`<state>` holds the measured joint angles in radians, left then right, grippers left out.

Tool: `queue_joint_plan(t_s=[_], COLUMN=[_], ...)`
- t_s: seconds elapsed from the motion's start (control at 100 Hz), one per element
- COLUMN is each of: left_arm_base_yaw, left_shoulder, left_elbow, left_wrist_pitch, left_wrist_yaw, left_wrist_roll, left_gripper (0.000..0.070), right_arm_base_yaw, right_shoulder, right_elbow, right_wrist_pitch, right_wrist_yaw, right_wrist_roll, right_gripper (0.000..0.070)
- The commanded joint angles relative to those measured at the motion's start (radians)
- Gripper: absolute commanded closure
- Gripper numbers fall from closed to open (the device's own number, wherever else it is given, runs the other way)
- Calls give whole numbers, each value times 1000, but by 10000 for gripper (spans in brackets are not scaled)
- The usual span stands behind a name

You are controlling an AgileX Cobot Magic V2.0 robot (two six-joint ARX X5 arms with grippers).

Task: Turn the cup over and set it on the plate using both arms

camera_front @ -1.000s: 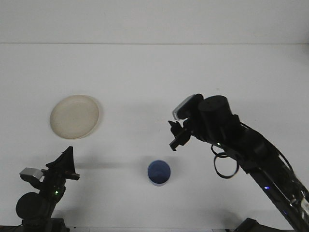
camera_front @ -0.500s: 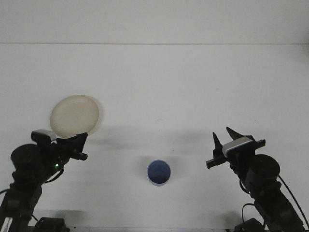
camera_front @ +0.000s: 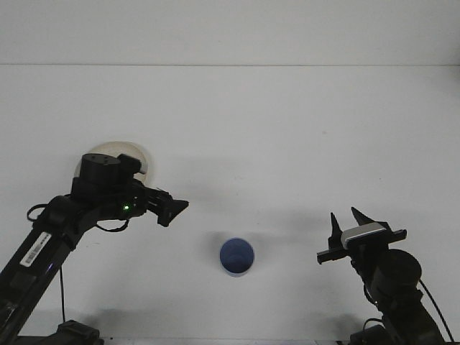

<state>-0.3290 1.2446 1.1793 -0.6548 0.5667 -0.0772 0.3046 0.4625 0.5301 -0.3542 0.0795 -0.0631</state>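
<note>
**Two arms over the counter, cup untouched**

Two black arms reach over your white counter (camera_front: 287,122). Your left hand (camera_front: 172,209) hovers left of the cup, tips together, gripping nothing; its arm hides most of the round cream plate (camera_front: 140,157). Your right hand (camera_front: 346,220) sits low at right, fingers parted, empty. Between both hands, the small blue cup (camera_front: 236,256) stands mouth-up, well apart from the plate.
</note>
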Motion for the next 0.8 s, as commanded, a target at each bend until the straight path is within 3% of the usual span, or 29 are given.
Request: queue_joint_plan(t_s=[0.0,0.28,0.58,0.79], left_arm_base_yaw=[-38,-224,-373,-429], left_shoulder=[46,203,314,380], left_elbow=[49,119,121,121], left_wrist_pitch=[-45,-108,-92,-55], left_wrist_yaw=[6,-4,-150,-190], left_wrist_roll=[53,69,65,61], left_gripper=[197,197,197,197], right_arm_base_yaw=[2,2,2,2], right_shoulder=[4,4,4,4], right_elbow=[5,5,5,5], right_wrist_pitch=[9,9,9,9], right_wrist_yaw=[0,-1,-1,-1], right_wrist_roll=[10,10,10,10], right_gripper=[382,382,382,382])
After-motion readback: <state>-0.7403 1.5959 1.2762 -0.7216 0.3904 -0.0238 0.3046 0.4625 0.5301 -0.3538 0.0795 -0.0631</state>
